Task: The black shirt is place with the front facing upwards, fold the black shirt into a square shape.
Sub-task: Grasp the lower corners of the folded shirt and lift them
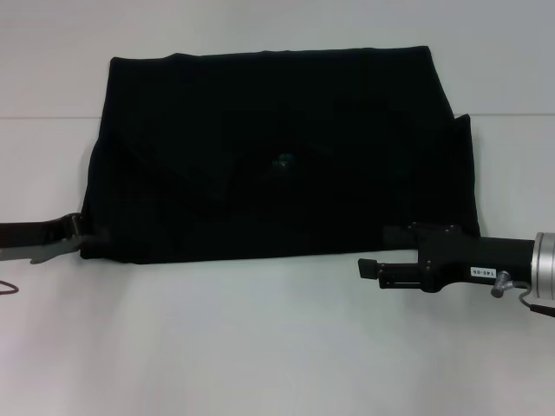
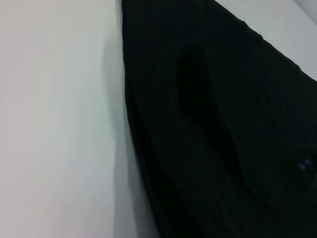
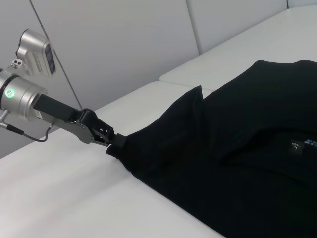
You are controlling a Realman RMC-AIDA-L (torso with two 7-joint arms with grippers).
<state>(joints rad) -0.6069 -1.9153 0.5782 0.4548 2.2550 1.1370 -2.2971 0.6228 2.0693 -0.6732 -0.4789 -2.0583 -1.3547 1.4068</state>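
- Where the white worktop carries the load, it fills the whole scene; a seam line crosses it behind the garment's far half.
- Black shirt: lies flat at the centre of the worktop as a wide folded block, its far edge straight and its near edge running between the two arms. Folded layers overlap across the middle. One flap of cloth sticks out past the main outline on the robot's right side. Lettering is visible on the size tag on the exposed face.
- Right arm: enters low from the robot's right, lying level above the worktop. The right pincer sits just beside the shirt's near right corner, straddling the near edge. Its fingers are apart.
- Left arm: enters from the robot's left edge at worktop height. The left pincer is clamped on the shirt's near left corner; in the right wrist view the cloth is bunched to a point at the fingertips and drawn slightly outward.
- Neck label: a small blue mark near the centre of the shirt. In the right wrist view a size tag sits just beside it.
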